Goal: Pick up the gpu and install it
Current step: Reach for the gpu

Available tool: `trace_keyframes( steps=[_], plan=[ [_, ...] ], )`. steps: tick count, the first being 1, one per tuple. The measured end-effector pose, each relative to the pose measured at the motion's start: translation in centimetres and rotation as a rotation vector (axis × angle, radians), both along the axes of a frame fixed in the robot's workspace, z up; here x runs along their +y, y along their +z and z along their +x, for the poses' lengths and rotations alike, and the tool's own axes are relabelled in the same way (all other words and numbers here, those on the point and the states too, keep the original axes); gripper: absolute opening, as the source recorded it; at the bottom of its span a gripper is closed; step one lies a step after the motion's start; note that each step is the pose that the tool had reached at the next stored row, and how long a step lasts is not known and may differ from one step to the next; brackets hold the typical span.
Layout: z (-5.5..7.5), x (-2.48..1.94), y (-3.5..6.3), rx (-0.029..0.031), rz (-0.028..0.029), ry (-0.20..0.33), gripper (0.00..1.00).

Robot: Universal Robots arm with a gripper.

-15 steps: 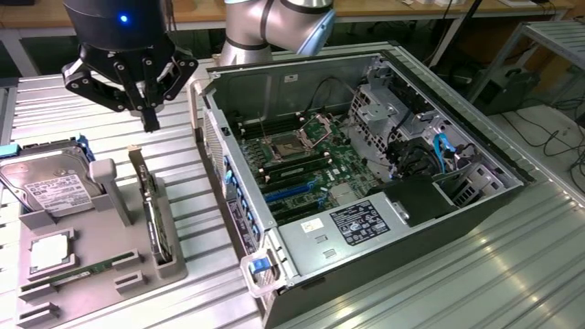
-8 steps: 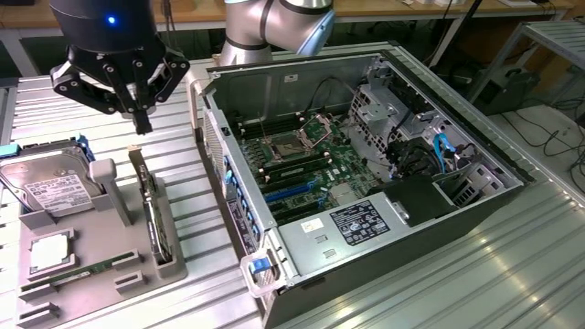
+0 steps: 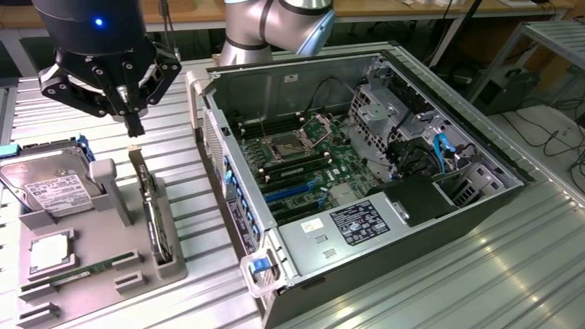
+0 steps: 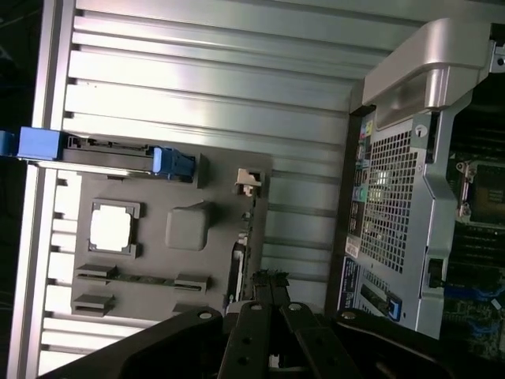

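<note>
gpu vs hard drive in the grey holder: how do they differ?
The gpu stands on edge in a narrow slot; the hard drive rests label-up. The gpu shows a thin dark edge; the hard drive shows a broad silver face. Both sit in the grey holder.

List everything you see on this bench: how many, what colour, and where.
gpu: one, black and green, standing on edge in the holder's slot nearest the case
hard drive: one, silver with a white label, in the holder at the exterior view's left
cpu: one, silver, flat in the holder
RAM stick: one, green, flat beside the cpu
holder: one, grey, on the table beside the case
case: one, dark, side open, mid-table
table: one, ribbed silver metal
arm: one, silver-grey, behind the case
pincer: one, black, shut, empty, above the gpu
</note>
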State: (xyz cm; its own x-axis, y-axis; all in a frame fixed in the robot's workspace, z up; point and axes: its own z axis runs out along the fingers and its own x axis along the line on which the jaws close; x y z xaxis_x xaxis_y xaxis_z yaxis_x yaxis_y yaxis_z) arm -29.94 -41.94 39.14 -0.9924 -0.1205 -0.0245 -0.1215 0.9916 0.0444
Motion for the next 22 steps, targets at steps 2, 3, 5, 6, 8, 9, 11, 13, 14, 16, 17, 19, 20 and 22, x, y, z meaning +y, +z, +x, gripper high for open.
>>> trace_keyframes(
  steps=[2, 3, 5, 6, 8, 9, 11, 13, 14, 16, 17, 19, 20, 22],
  plan=[
    [-0.2, -0.04, 0.00, 0.0000, 0.0000, 0.003, 0.11],
    [-0.3, -0.08, 0.00, 0.0001, -0.0001, 0.004, 0.11],
    [-0.6, -0.22, -0.03, 0.0000, 0.0000, 0.007, 0.11],
    [-0.6, -0.28, -0.04, 0.0001, -0.0001, 0.008, 0.11],
    [-0.7, -0.43, -0.07, 0.0000, 0.0000, 0.011, 0.11],
    [-0.8, -0.51, -0.07, 0.0001, 0.0000, 0.012, 0.11],
    [-1.0, -0.69, -0.11, 0.0001, -0.0001, 0.014, 0.11],
    [-1.2, -0.86, -0.15, 0.0000, 0.0000, 0.017, 0.11],
    [-1.3, -0.94, -0.16, 0.0000, -0.0001, 0.018, 0.11],
    [-1.6, -1.05, -0.18, -0.0010, -0.0001, 0.019, 0.11],
    [-1.7, -1.11, -0.19, -0.0012, -0.0001, 0.019, 0.11],
    [-1.8, -1.25, -0.25, -0.0021, 0.0000, 0.019, 0.11],
    [-1.8, -1.32, -0.30, -0.0030, -0.0001, 0.019, 0.11],
    [-1.9, -1.44, -0.44, -0.0074, -0.0001, 0.018, 0.11]
  ],
)
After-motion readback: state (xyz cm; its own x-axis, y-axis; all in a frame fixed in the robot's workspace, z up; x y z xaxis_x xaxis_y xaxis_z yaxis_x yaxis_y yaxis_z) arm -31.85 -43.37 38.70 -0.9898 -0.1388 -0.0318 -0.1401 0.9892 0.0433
